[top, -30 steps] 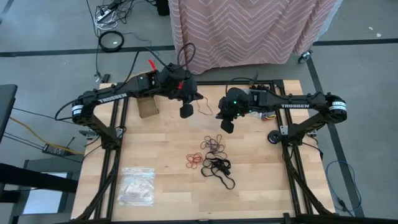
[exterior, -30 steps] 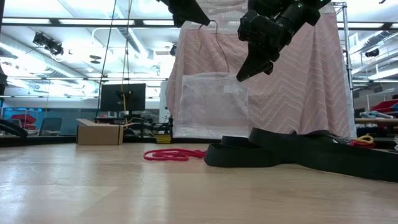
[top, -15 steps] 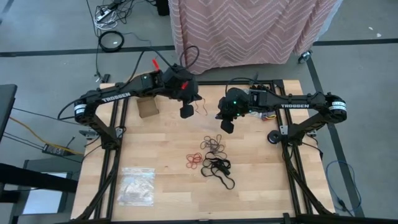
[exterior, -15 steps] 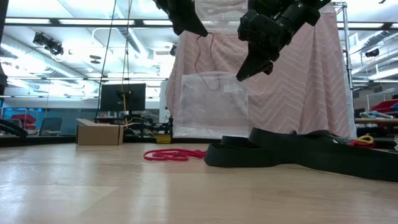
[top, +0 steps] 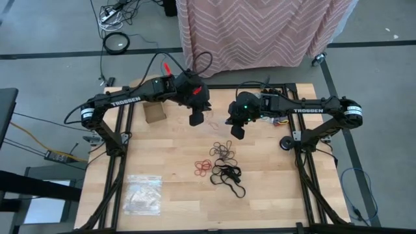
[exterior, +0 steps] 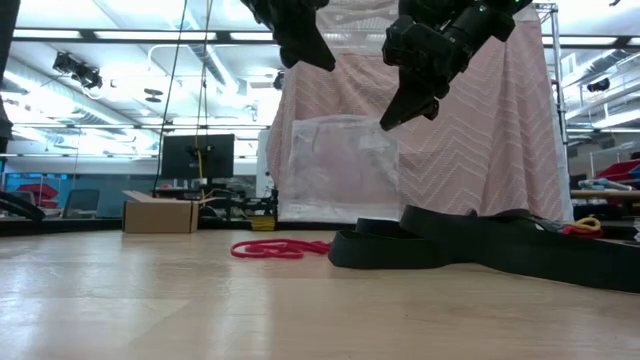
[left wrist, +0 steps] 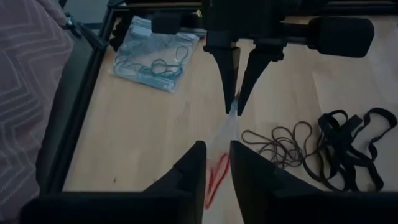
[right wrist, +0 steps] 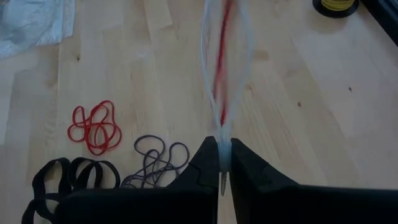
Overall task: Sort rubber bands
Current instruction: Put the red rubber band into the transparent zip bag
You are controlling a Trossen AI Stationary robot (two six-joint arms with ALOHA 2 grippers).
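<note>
High view: my right gripper point(top: 237, 132) is above the far middle of the wooden table point(top: 273, 195). It pinches the top edge of a thin, clear, crinkly plastic bag point(exterior: 340, 170), which hangs down with red rubber bands point(right wrist: 222, 37) inside. My left gripper point(top: 195, 119) is just beside it, fingers a little apart, holding nothing. On the table lie loose thin loops: red ones point(top: 203, 167), brown ones point(top: 224, 151) and bigger black ones point(top: 229, 177).
</note>
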